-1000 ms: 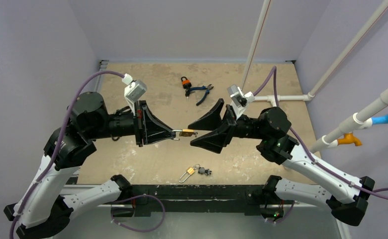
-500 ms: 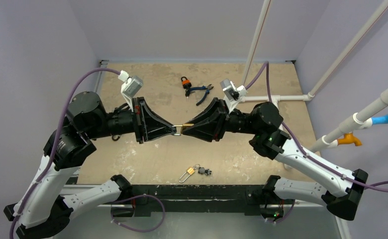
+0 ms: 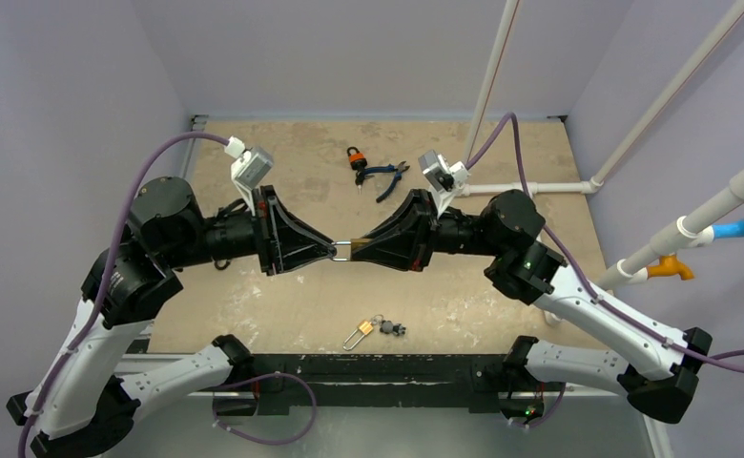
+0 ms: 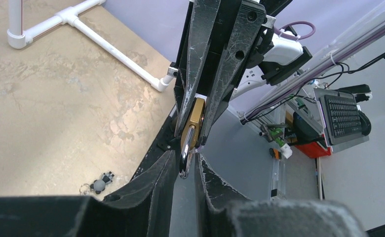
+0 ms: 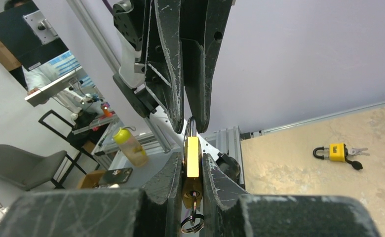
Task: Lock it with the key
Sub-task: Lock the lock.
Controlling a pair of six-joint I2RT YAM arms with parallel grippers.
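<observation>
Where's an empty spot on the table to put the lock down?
Bare table left of the orange padlock and pliers; also left of the loose padlock. Crowded mid-table, where the left gripper and right gripper meet at the held padlock.

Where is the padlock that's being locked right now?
In the top view the padlock hangs mid-air at centre, above the table: the right jaws grip its brass body, the left jaws are open around its shackle.

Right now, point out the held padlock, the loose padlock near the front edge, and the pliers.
held padlock (image 5: 192,165), right wrist view, brass body.
loose padlock (image 3: 360,331), top view, brass body.
pliers (image 3: 378,173), top view, blue handle.
</observation>
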